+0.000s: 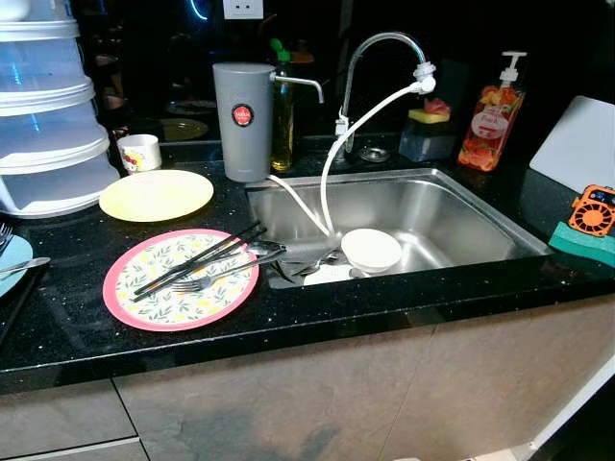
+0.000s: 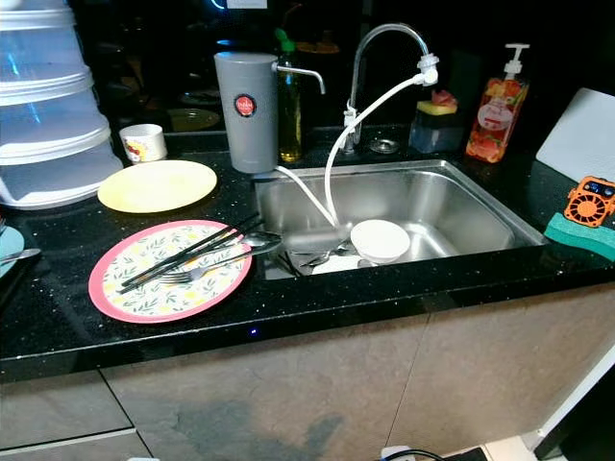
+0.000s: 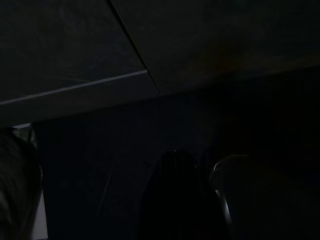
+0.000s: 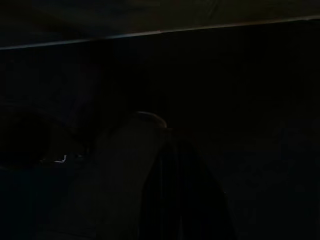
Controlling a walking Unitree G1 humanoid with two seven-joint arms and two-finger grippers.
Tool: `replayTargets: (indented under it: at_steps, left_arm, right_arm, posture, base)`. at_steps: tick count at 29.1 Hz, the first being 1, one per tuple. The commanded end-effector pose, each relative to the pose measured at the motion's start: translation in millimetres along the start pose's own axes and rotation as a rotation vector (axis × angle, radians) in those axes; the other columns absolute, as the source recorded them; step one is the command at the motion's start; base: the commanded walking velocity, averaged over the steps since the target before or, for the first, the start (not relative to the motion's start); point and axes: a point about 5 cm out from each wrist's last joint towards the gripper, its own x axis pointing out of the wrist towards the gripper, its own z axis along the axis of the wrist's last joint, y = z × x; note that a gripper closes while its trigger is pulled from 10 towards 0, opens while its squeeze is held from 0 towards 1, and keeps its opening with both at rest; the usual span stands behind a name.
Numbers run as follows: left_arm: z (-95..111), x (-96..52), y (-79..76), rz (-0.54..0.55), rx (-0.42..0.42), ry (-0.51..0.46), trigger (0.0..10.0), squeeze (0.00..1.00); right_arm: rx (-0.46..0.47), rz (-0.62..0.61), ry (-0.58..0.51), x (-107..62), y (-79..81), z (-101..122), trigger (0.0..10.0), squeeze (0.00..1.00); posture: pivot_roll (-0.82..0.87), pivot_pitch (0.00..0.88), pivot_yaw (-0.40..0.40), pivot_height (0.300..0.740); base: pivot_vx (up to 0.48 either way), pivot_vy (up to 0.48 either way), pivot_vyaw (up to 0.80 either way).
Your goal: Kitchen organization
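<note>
A pink-rimmed floral plate [image 1: 181, 279] lies on the black counter [image 1: 317, 317] left of the steel sink [image 1: 461, 226]. Across it rest black chopsticks [image 1: 197, 257], a fork [image 1: 207, 279] and a spoon [image 1: 261, 250] whose bowl reaches the sink edge. A plain yellow plate [image 1: 156, 194] lies behind it. Inside the sink sit a white bowl [image 1: 371, 249] and more cutlery [image 1: 312, 269]. Both wrist views are very dark; each shows a dim black finger shape, the left gripper [image 3: 177, 200] and the right gripper [image 4: 180, 190], hanging idle.
A grey water filter [image 1: 242, 120], an oil bottle [image 1: 282, 110], the faucet [image 1: 380, 43] with a white hose, a soap bottle [image 1: 492, 120] and a sponge holder [image 1: 428, 130] line the back. A stacked white container [image 1: 48, 115] and small cup [image 1: 140, 152] stand left. An orange device [image 1: 592, 209] lies right.
</note>
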Motion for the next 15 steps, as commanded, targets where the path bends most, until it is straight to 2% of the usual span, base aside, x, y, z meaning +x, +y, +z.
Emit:
replayTargets:
  at_steps: [1, 3, 4, 6, 7, 10, 11, 13, 15]
  left_arm:
    - [-1.5, 0.1, -2.1, -0.018, 0.021, 0.015, 10.0, 0.0]
    - [-0.8, 0.4, -3.2, -0.025, 0.034, 0.014, 10.0, 0.0]
    - [1.1, 1.0, -3.5, -0.009, 0.005, 0.007, 10.0, 0.0]
    - [4.6, 2.0, -2.7, 0.022, -0.051, -0.006, 10.0, 0.0]
    - [4.4, 2.0, -2.3, 0.025, -0.065, -0.005, 10.0, 0.0]
    - [2.8, 1.6, -3.5, 0.003, -0.047, 0.001, 10.0, 0.0]
    - [0.8, 1.0, -5.6, -0.022, -0.019, 0.008, 10.0, 0.0]
    - [-0.7, 0.4, -5.9, -0.022, -0.021, 0.008, 10.0, 0.0]
    - [-1.0, 0.1, -2.3, -0.001, -0.033, 0.003, 10.0, 0.0]
  right_arm:
    - [0.023, -0.017, 0.015, -0.9, -1.7, -5.9, 10.0, 0.0]
    - [0.05, -0.024, 0.005, -1.1, -2.8, -5.6, 10.0, 0.0]
    - [0.052, -0.014, 0.003, -1.2, -2.0, -6.2, 10.0, 0.0]
    - [-0.002, 0.007, 0.024, -1.0, 1.8, -9.5, 10.0, 0.0]
    - [-0.028, 0.014, 0.035, -0.9, 3.9, -11.2, 10.0, 0.0]
    - [-0.022, 0.006, 0.03, -0.6, 4.7, -10.1, 10.0, 0.0]
    - [0.022, -0.003, 0.0, 0.3, 4.6, -3.6, 10.0, 0.0]
    - [0.044, 0.0, -0.019, 1.0, 4.8, 1.4, 10.0, 0.0]
    - [0.014, 0.009, -0.016, 1.8, 5.6, 5.7, 10.0, 0.0]
  posture:
    - [0.05, 0.0, -0.032, 0.74]
    - [0.05, 0.0, -0.032, 0.74]
    - [0.06, 0.0, -0.055, 0.74]
    - [0.05, 0.0, -0.053, 0.74]
    - [0.04, 0.0, -0.027, 0.74]
    - [0.03, 0.0, -0.015, 0.74]
    - [0.05, 0.0, -0.031, 0.74]
    - [0.05, 0.0, -0.041, 0.74]
    - [0.05, 0.0, -0.034, 0.74]
  base:
    - [0.0, 0.0, 0.0]
    - [0.0, 0.0, 0.0]
    - [0.0, 0.0, 0.0]
    - [0.0, 0.0, 0.0]
    - [0.0, 0.0, 0.0]
    - [0.0, 0.0, 0.0]
    - [0.0, 0.0, 0.0]
    - [0.0, 0.0, 0.0]
    - [0.0, 0.0, 0.0]
